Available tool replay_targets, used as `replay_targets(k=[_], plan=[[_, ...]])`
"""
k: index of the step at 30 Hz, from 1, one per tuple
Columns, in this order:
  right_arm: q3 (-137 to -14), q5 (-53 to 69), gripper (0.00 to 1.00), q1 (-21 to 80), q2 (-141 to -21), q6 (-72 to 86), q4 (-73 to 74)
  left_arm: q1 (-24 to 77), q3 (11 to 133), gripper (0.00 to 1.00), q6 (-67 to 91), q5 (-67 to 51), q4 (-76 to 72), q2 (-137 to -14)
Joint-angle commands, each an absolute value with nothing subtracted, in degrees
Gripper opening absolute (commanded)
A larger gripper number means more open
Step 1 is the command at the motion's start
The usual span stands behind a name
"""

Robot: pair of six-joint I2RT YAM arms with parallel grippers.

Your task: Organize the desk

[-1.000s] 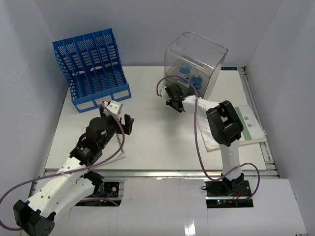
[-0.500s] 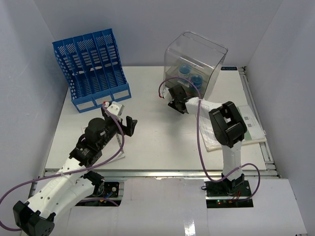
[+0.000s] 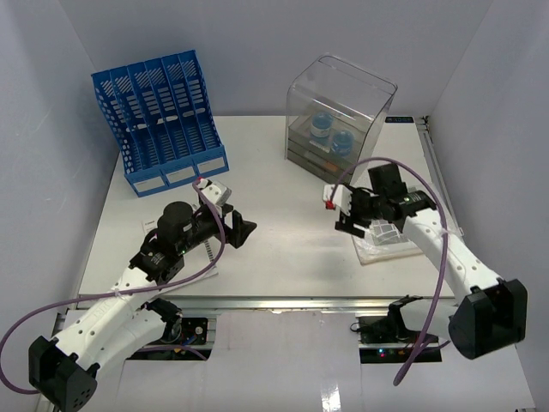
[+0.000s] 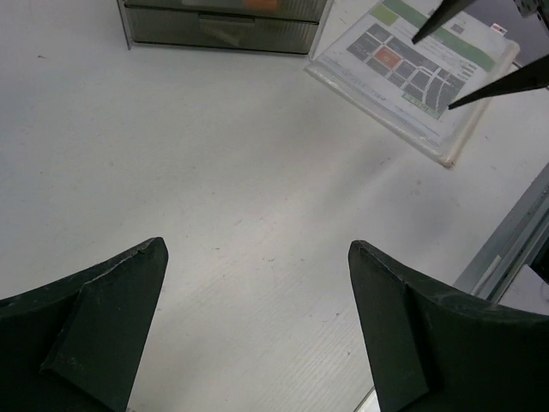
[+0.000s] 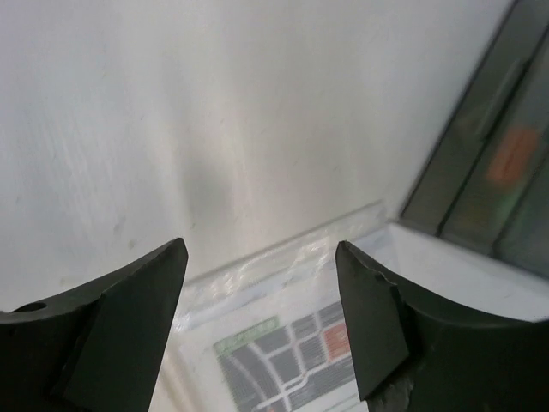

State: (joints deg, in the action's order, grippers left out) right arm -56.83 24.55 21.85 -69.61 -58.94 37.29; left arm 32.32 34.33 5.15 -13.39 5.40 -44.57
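under both arms, the desk [image 3: 283,249] spans the view. left gripper [image 4: 257,249]: jaws wide, empty, by notebook [image 3: 206,260]. right gripper [image 5: 262,249]: jaws wide, empty, over booklet [image 5: 283,360]. both papers lie loose, neither in the rack [image 3: 159,112]; tidying looks mostly left to do.

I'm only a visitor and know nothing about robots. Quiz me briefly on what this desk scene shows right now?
1. True or false: the right gripper is gripping the printed sheet.
2. What colour is the slotted file rack? A red, B blue, C green.
3. Fill in: the left gripper hangs open above the bare ____.
Key: 1 false, its jaws stand open and empty; 2 B; 3 desk.
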Motion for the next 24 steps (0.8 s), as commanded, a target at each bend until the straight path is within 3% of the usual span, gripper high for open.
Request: replay_targets(k=[1, 4, 9, 14, 24], plan=[[-45.48, 23.72, 0.85, 13.69, -58.05, -77.57, 42.78, 32.28, 34.72, 0.98, 9.27, -16.95, 4.63, -44.77], [-39.44, 20.4, 0.9, 10.22, -52.87, -86.8, 42.84, 32.26, 34.63, 0.98, 13.2, -18.04, 5.25, -44.87], [-34.27, 18.34, 0.9, 7.13, -50.5, -96.99, 46.14, 32.26, 34.3, 0.98, 19.69, -19.07, 6.43, -43.11], [-33.25, 17.14, 0.89, 6.2, -54.99, -98.73, 44.95, 32.26, 34.5, 0.98, 23.32, -18.78, 8.28, -40.96], [-34.12, 17.07, 0.87, 5.02, -61.16, -99.38, 44.38, 32.25, 45.17, 0.98, 24.87, -5.07, 19.23, -40.44]])
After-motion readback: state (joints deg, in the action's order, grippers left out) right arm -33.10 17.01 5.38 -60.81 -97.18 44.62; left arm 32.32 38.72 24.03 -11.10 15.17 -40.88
